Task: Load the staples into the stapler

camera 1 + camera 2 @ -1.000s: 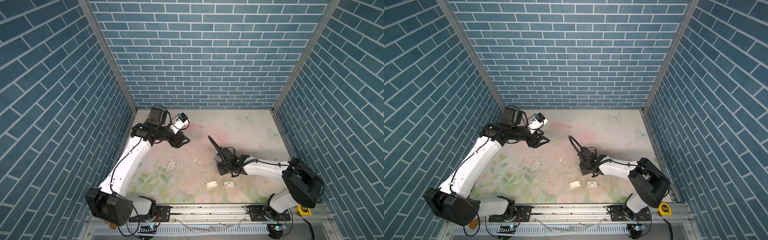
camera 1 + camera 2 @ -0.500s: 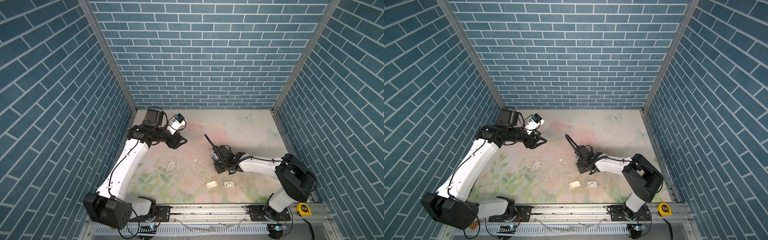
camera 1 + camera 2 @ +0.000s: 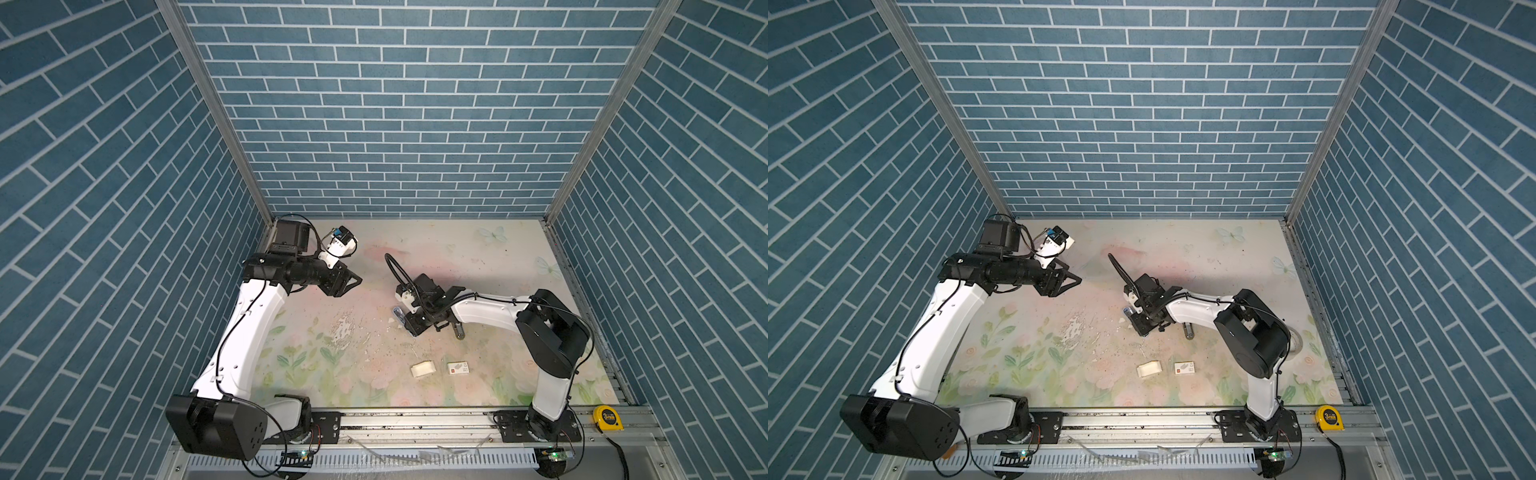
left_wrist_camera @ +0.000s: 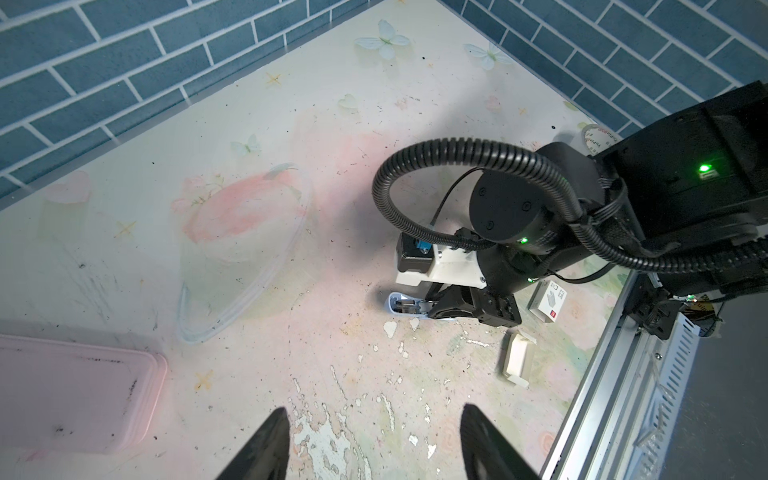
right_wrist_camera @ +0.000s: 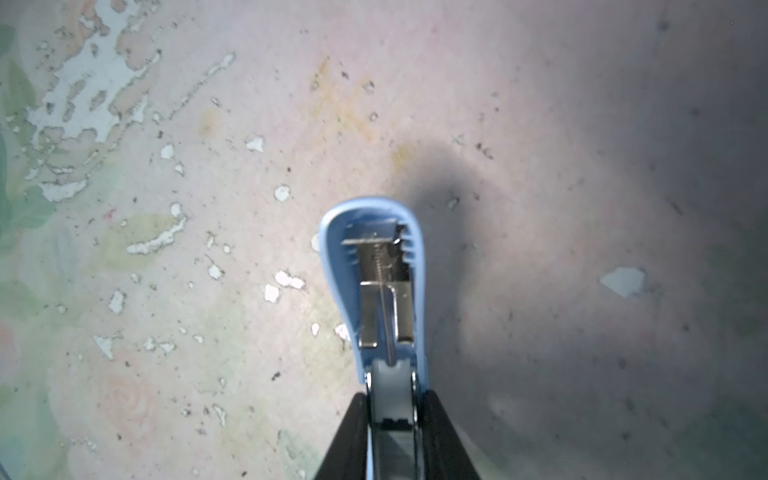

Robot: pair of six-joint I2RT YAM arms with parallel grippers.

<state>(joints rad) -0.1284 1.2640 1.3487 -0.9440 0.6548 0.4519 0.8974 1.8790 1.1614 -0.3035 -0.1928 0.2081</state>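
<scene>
Worn floral tabletop [image 3: 478, 249]: right gripper [image 5: 392, 415] pinches the rear of the opened blue stapler [image 5: 374, 266], left gripper [image 4: 374, 440] hangs part-open, empty; white tray [image 3: 423, 368] and sleeve [image 3: 458, 368] lie near the front rail [image 3: 415, 417], staples unseen, so I'd keep the magazine [image 5: 384, 299] level.

The stapler [image 5: 376, 291] is cut off at its rear, between my right jaws. In both top views my arm hides most of it. The tray [image 3: 423, 368] contents: too small to tell.
</scene>
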